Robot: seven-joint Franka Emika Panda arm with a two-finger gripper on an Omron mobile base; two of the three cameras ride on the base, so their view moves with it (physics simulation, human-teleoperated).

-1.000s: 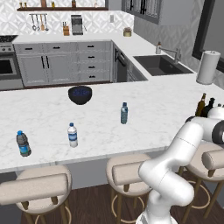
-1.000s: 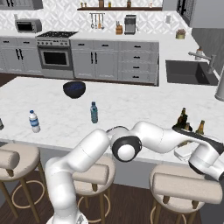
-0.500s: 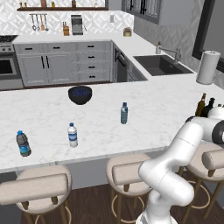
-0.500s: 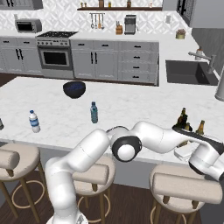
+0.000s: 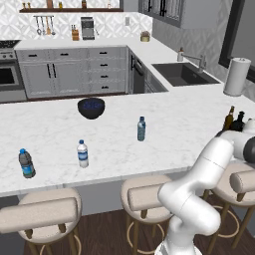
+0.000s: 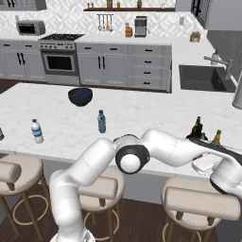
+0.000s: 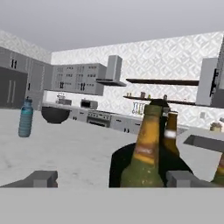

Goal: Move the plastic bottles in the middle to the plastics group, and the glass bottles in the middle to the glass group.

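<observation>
While the pincer stands with its tips spread wide and nothing between them, a brown beer bottle rises just ahead, a squat black bottle close behind it on the bench. Glass looks rigid, slick, breakable. The grey-blue water bottle, far off to the left, seems light and squeezable; grip mid-body.

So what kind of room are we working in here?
A home kitchen, rendered rather than real: a marble-look island counter with stools along it, a sink in the side counter, and an oven set among grey cabinets.
</observation>
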